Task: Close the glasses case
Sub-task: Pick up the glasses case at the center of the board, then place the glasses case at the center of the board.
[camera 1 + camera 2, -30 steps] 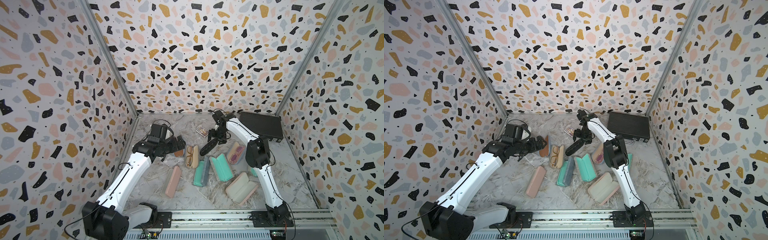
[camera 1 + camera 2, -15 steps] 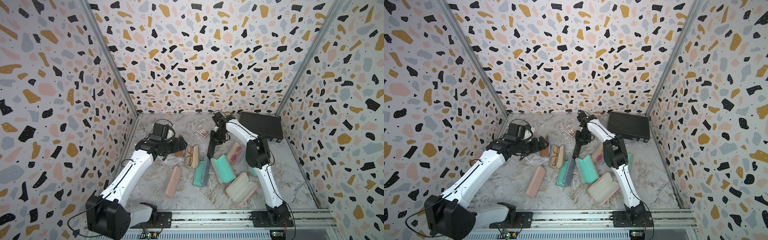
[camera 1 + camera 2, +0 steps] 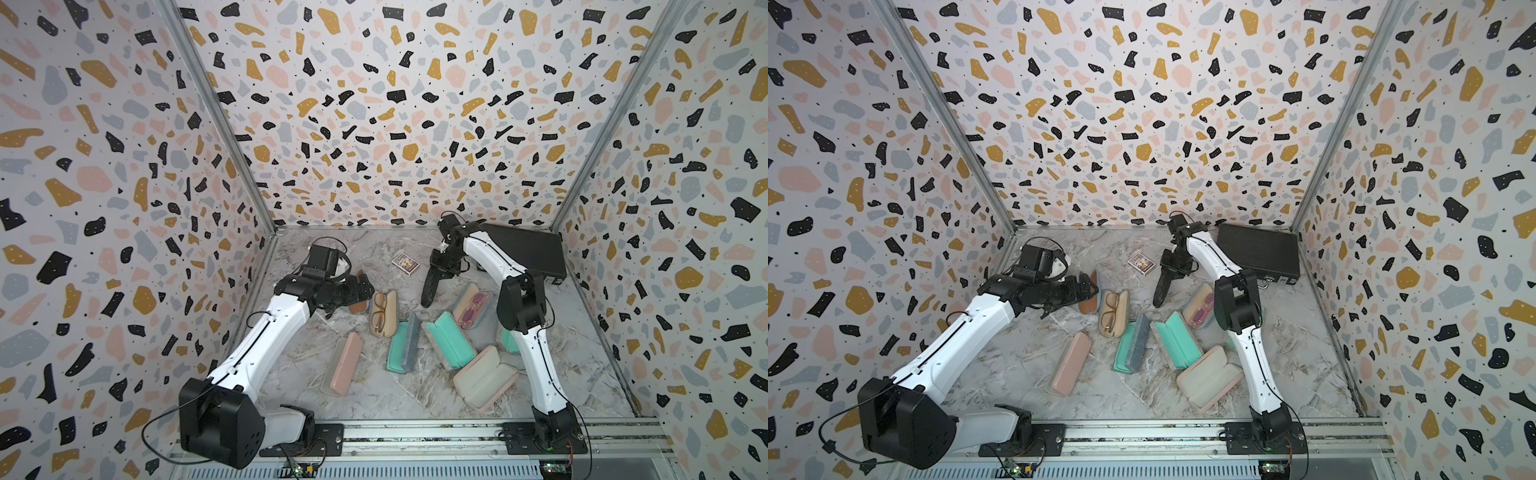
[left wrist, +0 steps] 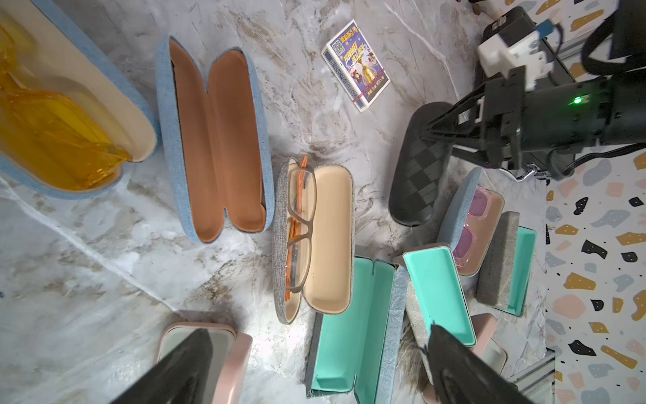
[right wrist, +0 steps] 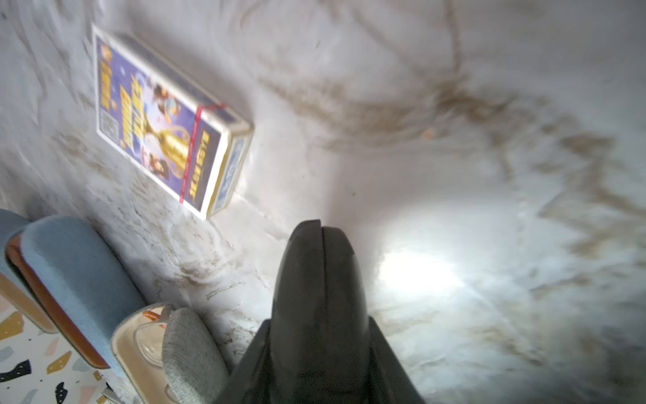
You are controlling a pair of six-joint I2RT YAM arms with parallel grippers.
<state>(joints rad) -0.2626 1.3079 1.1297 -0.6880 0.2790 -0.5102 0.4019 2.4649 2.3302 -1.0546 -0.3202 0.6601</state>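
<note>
The right gripper is clamped on the upper end of the black woven glasses case, which stands tilted on the far side of the marble tabletop, between the playing-card box and the open case holding pink glasses. Its lower end is down at the marble, though contact cannot be confirmed. In the right wrist view the case's two halves meet along a thin seam, so it looks closed. The left gripper hangs with its jaws spread wide and nothing between them, just beside the grey case with orange-armed glasses and the empty blue case.
</note>
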